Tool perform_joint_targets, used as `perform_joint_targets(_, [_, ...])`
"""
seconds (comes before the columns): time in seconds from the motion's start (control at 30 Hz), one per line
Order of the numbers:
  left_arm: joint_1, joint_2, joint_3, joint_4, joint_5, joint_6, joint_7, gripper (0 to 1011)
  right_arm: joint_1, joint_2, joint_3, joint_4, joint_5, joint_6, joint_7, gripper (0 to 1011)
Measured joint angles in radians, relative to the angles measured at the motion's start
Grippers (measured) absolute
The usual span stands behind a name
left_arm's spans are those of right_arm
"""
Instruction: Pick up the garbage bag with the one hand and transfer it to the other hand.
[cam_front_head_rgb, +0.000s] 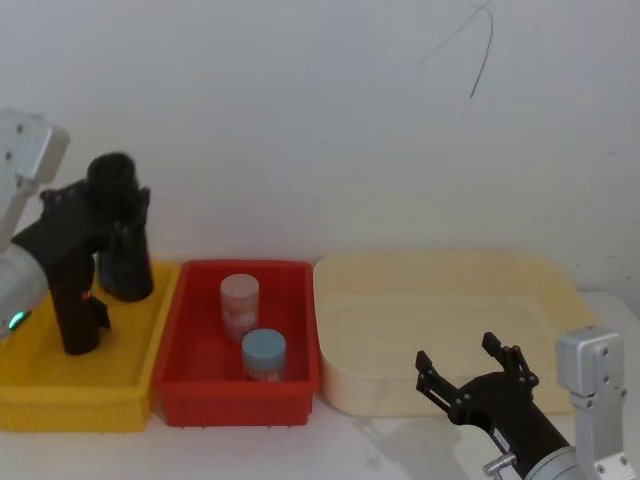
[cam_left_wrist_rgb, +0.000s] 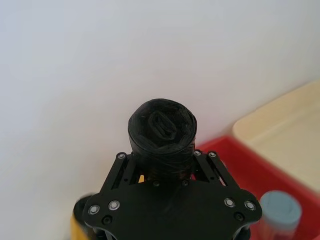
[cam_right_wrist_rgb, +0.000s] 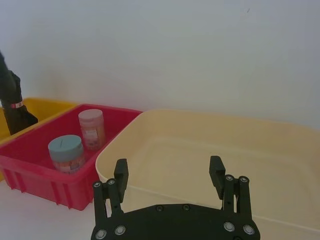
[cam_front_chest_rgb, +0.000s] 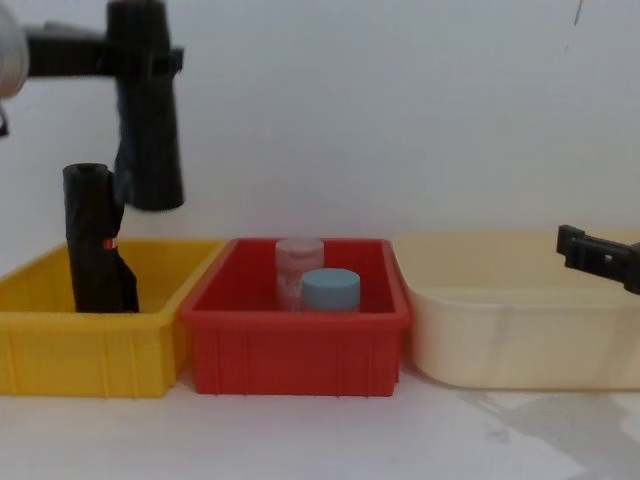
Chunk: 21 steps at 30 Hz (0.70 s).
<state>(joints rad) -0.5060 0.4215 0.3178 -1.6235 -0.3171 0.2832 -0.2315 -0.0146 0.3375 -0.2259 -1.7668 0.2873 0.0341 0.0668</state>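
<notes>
garbage bag (cam_left_wrist_rgb: 161, 131), wrinkled black cylinder, clamped in left claw (cam_left_wrist_rgb: 166, 162)

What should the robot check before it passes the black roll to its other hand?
1. Left gripper shut on the garbage bag: ok.
2. Bag lifted above the yellow bin: ok.
3. Right gripper open: ok.
4. Right gripper close to the bag: not ok, it is in front of the cream tub.
5. Bag higher than the blue-lidded jar and pink jar in the red bin: ok.
6. Grip tight enough: cannot tell.
</notes>
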Motion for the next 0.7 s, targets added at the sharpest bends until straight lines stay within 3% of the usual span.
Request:
perform_joint_targets(0.3, [-0.064, -0.04, 0.024, -0.002, -0.02, 0.035, -0.04, 374, 0.0, 0.0, 0.0, 0.0, 0.0, 0.0, 0.0, 999])
perform_joint_targets(0.7, [-0.128, -0.12, 0.071, 0.092, -0.053, 0.051, -0.076, 374, 0.0, 0.0, 0.0, 0.0, 0.0, 0.0, 0.0, 1000])
